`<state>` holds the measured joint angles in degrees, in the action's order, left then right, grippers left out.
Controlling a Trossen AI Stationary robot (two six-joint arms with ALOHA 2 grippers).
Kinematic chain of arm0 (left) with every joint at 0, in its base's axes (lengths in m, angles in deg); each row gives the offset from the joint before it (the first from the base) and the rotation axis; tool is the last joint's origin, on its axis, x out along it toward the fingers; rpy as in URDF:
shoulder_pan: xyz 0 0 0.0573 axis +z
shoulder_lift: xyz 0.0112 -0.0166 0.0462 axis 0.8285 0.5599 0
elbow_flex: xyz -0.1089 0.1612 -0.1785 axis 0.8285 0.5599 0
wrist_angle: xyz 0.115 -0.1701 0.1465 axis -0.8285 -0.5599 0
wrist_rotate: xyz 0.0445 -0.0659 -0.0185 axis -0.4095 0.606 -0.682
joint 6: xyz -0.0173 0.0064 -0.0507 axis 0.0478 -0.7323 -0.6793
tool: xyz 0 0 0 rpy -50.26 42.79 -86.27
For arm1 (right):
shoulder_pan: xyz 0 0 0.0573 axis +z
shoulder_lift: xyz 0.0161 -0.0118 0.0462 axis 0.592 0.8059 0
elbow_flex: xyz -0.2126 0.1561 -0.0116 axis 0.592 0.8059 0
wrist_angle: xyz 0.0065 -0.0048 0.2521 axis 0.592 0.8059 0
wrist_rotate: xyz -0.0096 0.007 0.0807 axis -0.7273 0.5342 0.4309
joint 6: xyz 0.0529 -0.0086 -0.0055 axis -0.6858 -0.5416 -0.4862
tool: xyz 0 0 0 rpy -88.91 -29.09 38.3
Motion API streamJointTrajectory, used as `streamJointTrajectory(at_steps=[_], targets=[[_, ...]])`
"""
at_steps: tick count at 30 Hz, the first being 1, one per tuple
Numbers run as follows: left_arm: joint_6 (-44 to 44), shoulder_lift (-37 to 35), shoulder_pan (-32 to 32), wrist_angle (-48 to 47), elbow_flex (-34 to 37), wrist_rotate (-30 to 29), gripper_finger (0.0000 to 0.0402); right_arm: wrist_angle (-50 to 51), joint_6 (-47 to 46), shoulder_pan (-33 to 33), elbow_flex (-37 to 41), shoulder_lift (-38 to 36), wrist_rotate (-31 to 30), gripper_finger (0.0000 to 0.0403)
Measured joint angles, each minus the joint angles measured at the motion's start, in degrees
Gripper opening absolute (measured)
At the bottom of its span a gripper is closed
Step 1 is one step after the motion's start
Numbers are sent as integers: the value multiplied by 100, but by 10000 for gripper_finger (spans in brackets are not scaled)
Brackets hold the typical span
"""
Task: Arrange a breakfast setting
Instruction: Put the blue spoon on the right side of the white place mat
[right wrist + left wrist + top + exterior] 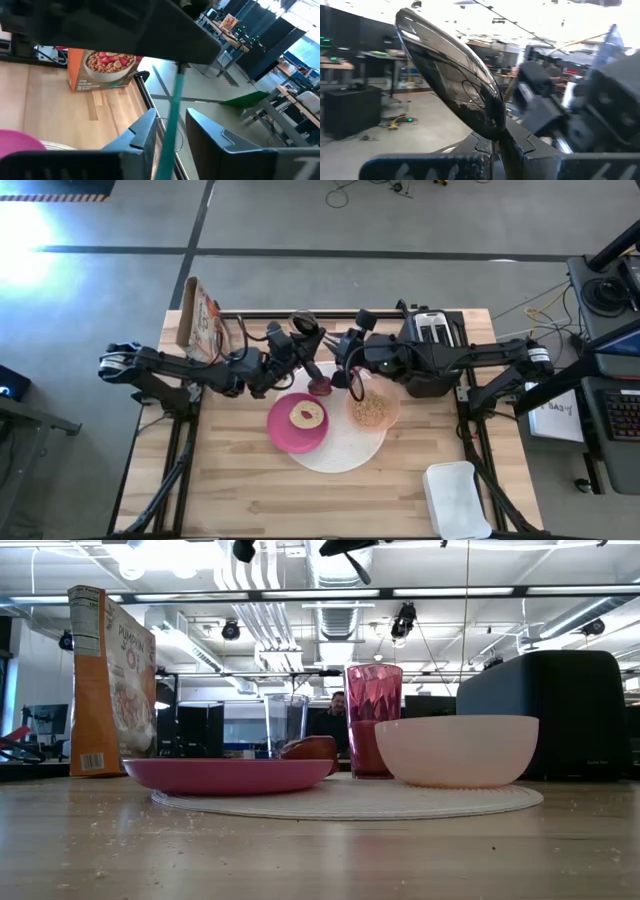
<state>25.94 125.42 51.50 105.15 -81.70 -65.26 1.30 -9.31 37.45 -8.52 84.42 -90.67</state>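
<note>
Landmark: large white round mat [345,442], mid-table.

- Magenta plate [297,423] overlaps the mat's left edge, food on it; peach bowl [373,409] on the mat's right part, cereal inside. Translucent pink cup [321,387] at the mat's far edge, between them.
- Small clear glass [286,723]: in the low view, behind the plate, partly blocked by it; in the high view its rim shows past the left gripper.
- Orange cereal box [200,321] upright, well left of the mat at the table's far-left edge.
- Left gripper [300,340] above the mat's far-left rim, clenched on the teal-handled spoon [451,78] just below its bowl. Handle hidden in that view.
- Right gripper [345,365] above the mat's far edge, near the cup. The teal handle runs between its fingers [137,135]; whether they pinch it or stand clear, cannot tell.
- Both grippers are cut off above the low view.
</note>
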Motion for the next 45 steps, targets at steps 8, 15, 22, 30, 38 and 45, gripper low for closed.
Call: streamJointTrajectory(at_steps=[8, 15, 22, 30, 38, 45], targets=[[-1, 3, 5, -15, 0, 80, 0, -2, -26, -4, 0, 2, -32, 15], [15, 3, 4, -34, 0, 182, 0, 11, -267, -2, 1, 2, -31, 11], [8, 1, -59, -292, -2, 270, 11, 86, -316, -3, 13, -41, 25, 10], [8, -28, -103, -312, -2, 960, 83, 42, -315, -96, 11, -171, -369, 6], [15, -64, -167, -749, -2, 1966, 135, 531, -762, -134, 11, -405, 539, 5], [-33, -252, -269, -1490, -2, 3336, 137, 1072, -1142, -212, 4, -866, 828, 7]])
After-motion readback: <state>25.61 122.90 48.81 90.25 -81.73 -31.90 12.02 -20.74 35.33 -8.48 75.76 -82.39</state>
